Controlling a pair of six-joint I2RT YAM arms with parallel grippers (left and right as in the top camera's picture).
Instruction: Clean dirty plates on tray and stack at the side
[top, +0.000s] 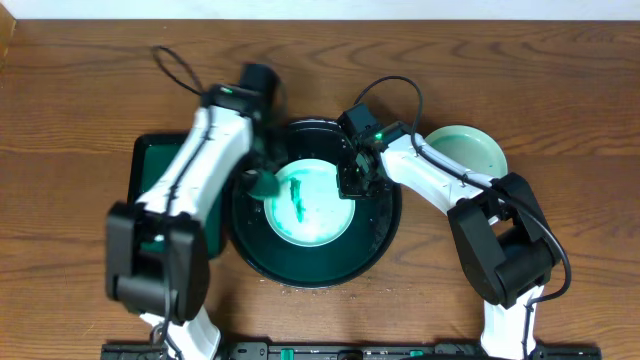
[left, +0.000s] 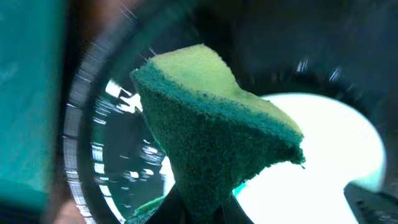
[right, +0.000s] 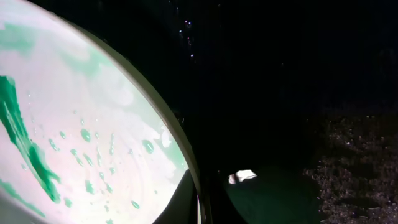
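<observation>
The left arm (top: 200, 165) hides much of the dark green tray (top: 150, 165). Behind the sponge (left: 211, 130) the black tray (left: 81, 155) is blurred. The plate (right: 81, 124) runs off the right wrist view's left edge.

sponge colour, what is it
The sponge is yellow-green on one face, dark green elsewhere; clearest in left wrist view.

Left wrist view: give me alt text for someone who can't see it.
A green sponge with a yellow-green top fills the centre, pinched at the bottom. Behind it, a bright pale plate lies at right in the black tray, whose shiny rim curves along the left.
</observation>
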